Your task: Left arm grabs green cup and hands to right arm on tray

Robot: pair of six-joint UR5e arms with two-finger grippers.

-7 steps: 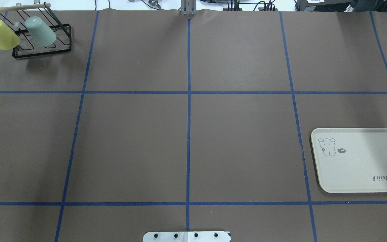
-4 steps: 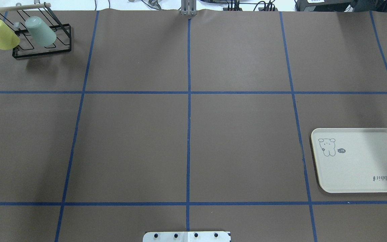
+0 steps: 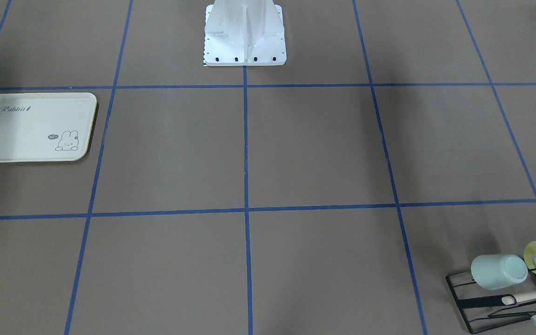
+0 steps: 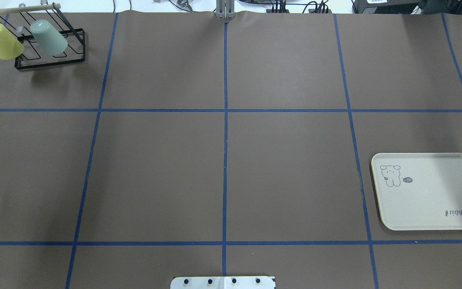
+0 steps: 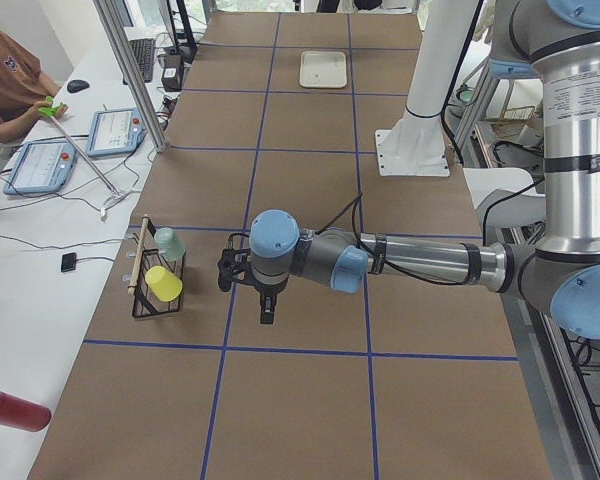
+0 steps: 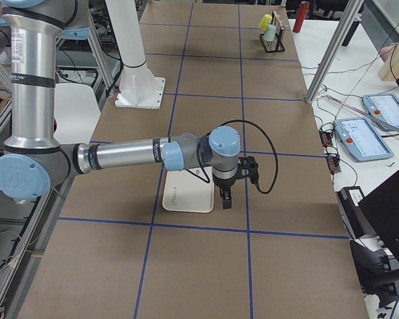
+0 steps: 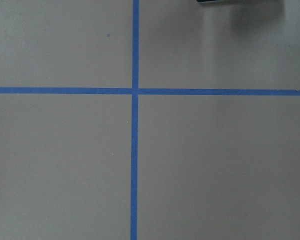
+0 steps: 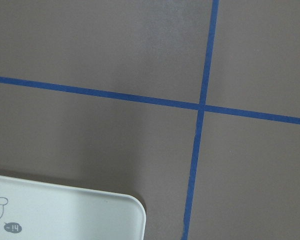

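Note:
The green cup (image 4: 48,38) hangs tilted on the black wire rack (image 4: 50,62) at the far left corner, beside the yellow cup (image 4: 2,41). It also shows in the front view (image 3: 498,271) and the left side view (image 5: 168,243). The tray (image 4: 427,192) lies bare at the near right; its corner shows in the right wrist view (image 8: 65,210). My left gripper (image 5: 267,310) hangs above the table, apart from the rack. My right gripper (image 6: 225,199) hangs by the tray's edge (image 6: 186,193). I cannot tell whether either is open or shut.
A white post (image 3: 244,32) stands at the table's near middle edge. Blue tape lines grid the brown table. A red bottle (image 5: 10,410), tablets and an operator (image 5: 10,80) are at the side bench. Aluminium posts (image 6: 332,53) stand beside the table.

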